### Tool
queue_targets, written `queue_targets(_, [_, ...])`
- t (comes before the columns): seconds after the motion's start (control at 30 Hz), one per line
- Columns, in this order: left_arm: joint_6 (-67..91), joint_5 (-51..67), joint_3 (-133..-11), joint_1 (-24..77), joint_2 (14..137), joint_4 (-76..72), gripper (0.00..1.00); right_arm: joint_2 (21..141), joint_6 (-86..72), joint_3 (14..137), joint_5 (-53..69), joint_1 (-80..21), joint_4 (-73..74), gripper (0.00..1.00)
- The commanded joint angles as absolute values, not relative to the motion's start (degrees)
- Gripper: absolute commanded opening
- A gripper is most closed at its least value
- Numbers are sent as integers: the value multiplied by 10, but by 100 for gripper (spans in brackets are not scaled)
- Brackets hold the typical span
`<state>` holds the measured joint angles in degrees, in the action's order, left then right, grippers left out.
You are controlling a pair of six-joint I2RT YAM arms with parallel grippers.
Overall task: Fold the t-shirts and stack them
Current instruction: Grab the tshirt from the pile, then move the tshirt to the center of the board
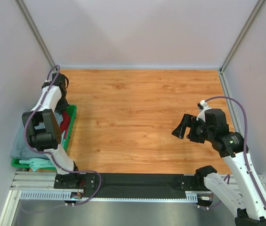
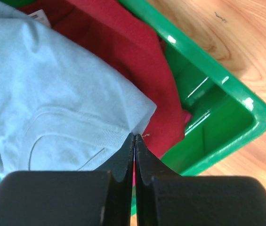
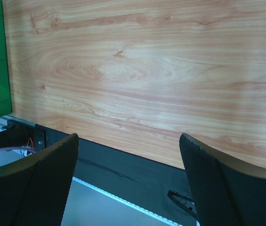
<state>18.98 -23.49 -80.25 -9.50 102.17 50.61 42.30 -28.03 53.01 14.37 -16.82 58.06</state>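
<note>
Grey-blue t-shirt (image 2: 52,84) and dark red t-shirt (image 2: 123,52) are lying unfolded in the green bin (image 2: 227,94) at left, where I am clenching the left gripper (image 2: 133,141) at the blue hem, right gripper (image 3: 128,141) gaping; nothing stacked.

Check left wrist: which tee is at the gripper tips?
The grey-blue tee: its folded corner meets the shut left gripper; the red tee lies underneath.

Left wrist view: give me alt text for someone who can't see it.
The left tool, jaws shut, sits at the corner of a grey-blue t-shirt lying over a dark red t-shirt in a green bin on a wooden table.
</note>
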Motion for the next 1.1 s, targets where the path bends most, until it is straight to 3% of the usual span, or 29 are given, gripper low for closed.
queue_targets(0.0, [200,-252,-804,-98,963,521,0,425,-272,551,143,-171,591,88])
queue_targets(0.27, [314,-146,-819,-71,761,527,0,451,-290,543,174,-178,584,85])
queue_targets(0.53, [422,-94,-888,54,651,548,0,496,-289,578,176,-192,586,84])
queue_targets(0.87, [404,-4,-1264,240,729,611,0,521,-294,596,168,-192,583,84])
queue_targets(0.97, [419,27,-1277,328,754,634,0,523,-305,599,170,-192,584,84])
queue_targets(1.07, [428,43,-1192,374,738,604,0,516,-317,599,184,-192,584,84])
